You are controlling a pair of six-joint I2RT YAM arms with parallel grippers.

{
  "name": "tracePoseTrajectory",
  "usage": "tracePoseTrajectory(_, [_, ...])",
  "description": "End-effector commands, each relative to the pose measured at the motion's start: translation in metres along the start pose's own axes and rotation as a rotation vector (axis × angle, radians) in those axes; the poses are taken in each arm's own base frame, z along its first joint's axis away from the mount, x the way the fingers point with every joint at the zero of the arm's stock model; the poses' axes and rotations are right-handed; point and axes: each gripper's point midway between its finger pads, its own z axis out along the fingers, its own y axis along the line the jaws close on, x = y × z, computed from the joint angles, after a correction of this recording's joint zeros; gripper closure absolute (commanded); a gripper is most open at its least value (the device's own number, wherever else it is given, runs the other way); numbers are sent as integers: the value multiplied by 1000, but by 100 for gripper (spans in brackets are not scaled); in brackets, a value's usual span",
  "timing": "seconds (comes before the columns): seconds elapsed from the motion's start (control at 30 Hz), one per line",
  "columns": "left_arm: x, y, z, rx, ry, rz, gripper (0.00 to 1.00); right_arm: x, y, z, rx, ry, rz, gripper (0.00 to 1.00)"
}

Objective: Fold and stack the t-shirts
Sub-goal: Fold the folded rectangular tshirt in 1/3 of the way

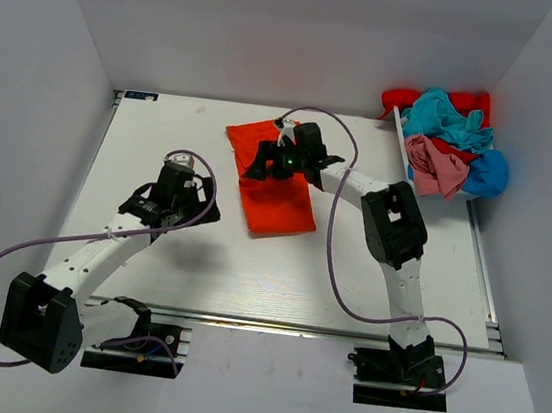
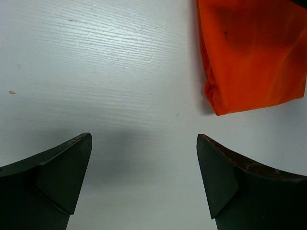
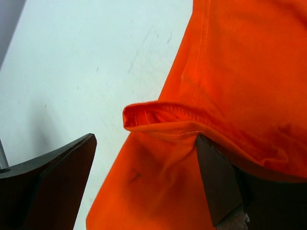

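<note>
The right hand (image 3: pixel 144 163) is hanging spread wide over the orange-red t-shirt (image 1: pixel 277 195), so folding looks under way. Next it probably needs to pinch its edge. The left hand (image 2: pixel 144 163) is hanging spread wide too.

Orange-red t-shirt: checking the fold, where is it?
Top view: the orange-red t-shirt lies central on the table, its middle beneath the jaws of the right gripper, left of the heaped shirts.

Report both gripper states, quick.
Left gripper: open, holding nothing, above the table.
Right gripper: open over the orange-red t-shirt, not clamped on it.
</note>
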Motion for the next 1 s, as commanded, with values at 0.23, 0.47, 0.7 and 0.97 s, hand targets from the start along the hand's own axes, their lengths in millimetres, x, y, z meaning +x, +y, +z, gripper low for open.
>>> tracePoseTrajectory(0.23, [-8,-4,-21,45,-52,-9,0,-40,-39,2,264,-178,214,10])
tracePoseTrajectory(0.47, [-6,-16,-21,105,-43,-1,0,-55,-20,-14,214,-174,116,10])
tracePoseTrajectory(0.7, [-2,-42,-9,222,0,29,0,-81,43,-58,45,-212,-33,10])
tracePoseTrajectory(0.97, [21,-83,25,386,117,90,0,-22,5,-127,289,-168,52,10])
